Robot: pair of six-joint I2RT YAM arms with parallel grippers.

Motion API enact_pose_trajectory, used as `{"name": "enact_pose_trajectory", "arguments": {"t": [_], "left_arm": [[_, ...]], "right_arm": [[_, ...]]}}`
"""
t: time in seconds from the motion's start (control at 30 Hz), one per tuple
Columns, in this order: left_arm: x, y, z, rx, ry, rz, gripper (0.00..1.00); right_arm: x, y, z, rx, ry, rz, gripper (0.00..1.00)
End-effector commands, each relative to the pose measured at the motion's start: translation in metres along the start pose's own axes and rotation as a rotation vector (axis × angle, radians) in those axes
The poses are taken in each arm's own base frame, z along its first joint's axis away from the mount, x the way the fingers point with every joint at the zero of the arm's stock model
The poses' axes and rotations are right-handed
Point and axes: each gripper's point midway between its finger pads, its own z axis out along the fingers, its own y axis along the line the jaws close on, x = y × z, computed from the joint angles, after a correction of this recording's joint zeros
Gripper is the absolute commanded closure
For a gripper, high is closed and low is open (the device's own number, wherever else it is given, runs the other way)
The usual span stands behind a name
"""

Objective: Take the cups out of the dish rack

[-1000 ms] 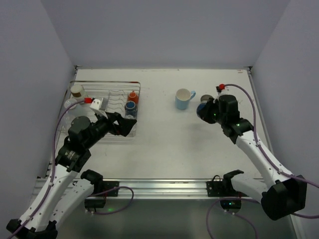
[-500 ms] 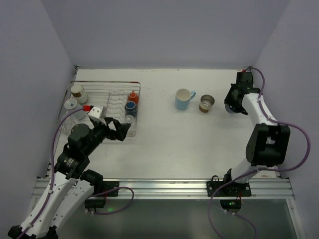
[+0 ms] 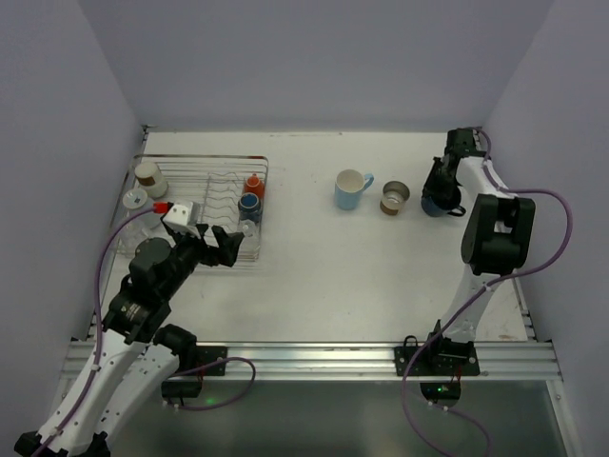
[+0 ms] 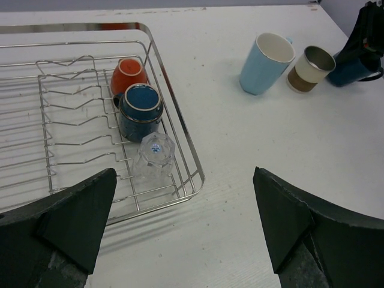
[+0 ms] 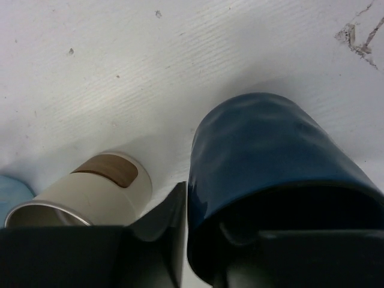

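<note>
The navy mug is clamped in the right gripper at the table's far right, just beside a tumbler and a light blue mug. An orange mug, a blue mug and a glass stand upturned in the rack. The left gripper hovers near its corner, fingers spread wide.

Lab bench (blank walls, bolted arms)

White-shelled arms with black joint housings trail lilac cables; fingers of the left gripper are black wedges.
</note>
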Motion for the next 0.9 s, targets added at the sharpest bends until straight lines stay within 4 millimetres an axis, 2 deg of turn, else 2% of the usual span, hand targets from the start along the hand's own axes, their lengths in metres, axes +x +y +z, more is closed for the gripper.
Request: {"name": "enact_pose_trajectory", "arguments": {"t": [0.0,0.07,0.23,0.3,0.33,0.37,0.4,0.43,0.47,0.5,0.53,0.57,0.6,0.63,0.67,0.7,0.73,0.77,0.8,0.83,0.87], "left_arm": [[0.000,0.012,0.003,-0.066,-0.001,0.017,0.00],[0.001,0.016,0.004,-0.085,0.007,0.018,0.00],[0.001,0.031,0.003,-0.171,0.004,0.017,0.00],[-0.003,0.039,0.001,-0.220,-0.010,0.013,0.00],[-0.002,0.042,0.002,-0.239,-0.004,0.013,0.00],[-0.004,0.047,0.002,-0.270,-0.005,0.004,0.00],[-0.003,0.049,0.002,-0.285,0.002,0.000,0.00],[0.002,0.051,0.006,-0.300,0.034,-0.005,0.00],[-0.002,0.050,0.007,-0.307,0.033,-0.020,0.00],[-0.001,0.051,0.009,-0.316,0.042,-0.027,0.00],[0.001,0.052,0.013,-0.328,0.059,-0.034,0.00],[-0.006,0.052,0.014,-0.335,0.047,-0.051,0.00],[-0.011,0.055,0.015,-0.363,0.037,-0.057,0.00],[-0.013,0.059,0.018,-0.392,0.042,-0.063,0.00],[-0.028,0.069,0.015,-0.466,-0.002,-0.074,0.00],[-0.032,0.077,0.016,-0.521,-0.005,-0.071,0.00],[-0.038,0.086,0.014,-0.576,-0.021,-0.071,0.00],[-0.051,0.094,0.010,-0.637,-0.056,-0.072,0.00],[-0.053,0.100,0.016,-0.665,-0.055,-0.065,0.00],[-0.056,0.113,0.015,-0.714,-0.057,-0.073,0.00],[-0.060,0.117,0.019,-0.710,-0.055,-0.093,0.00]], "right_arm": [[-0.020,0.019,-0.020,-0.066,-0.040,-0.032,0.77],[-0.022,0.020,-0.025,-0.070,-0.055,-0.029,0.58],[-0.030,0.028,-0.047,-0.106,-0.108,-0.017,0.48],[-0.037,0.033,-0.067,-0.130,-0.161,-0.008,0.42],[-0.035,0.034,-0.072,-0.143,-0.171,-0.004,0.39],[-0.044,0.040,-0.094,-0.176,-0.232,0.005,0.36],[-0.045,0.045,-0.105,-0.211,-0.256,0.008,0.33],[-0.038,0.046,-0.110,-0.233,-0.262,0.016,0.30],[-0.048,0.056,-0.141,-0.291,-0.356,0.022,0.27],[-0.045,0.064,-0.155,-0.341,-0.381,0.018,0.21],[-0.029,0.064,-0.154,-0.363,-0.378,0.019,0.18],[-0.033,0.075,-0.169,-0.415,-0.454,0.015,0.15],[-0.022,0.093,-0.203,-0.487,-0.526,-0.024,0.12],[-0.001,0.092,-0.194,-0.480,-0.520,-0.032,0.10],[0.005,0.104,-0.205,-0.499,-0.571,-0.052,0.11],[0.040,0.124,-0.199,-0.520,-0.552,-0.117,0.11],[0.047,0.128,-0.221,-0.532,-0.633,-0.137,0.11],[0.066,0.149,-0.233,-0.604,-0.645,-0.170,0.11],[0.088,0.151,-0.224,-0.630,-0.614,-0.188,0.11],[0.102,0.158,-0.238,-0.716,-0.611,-0.211,0.11],[0.115,0.165,-0.244,-0.770,-0.595,-0.205,0.12]]}}
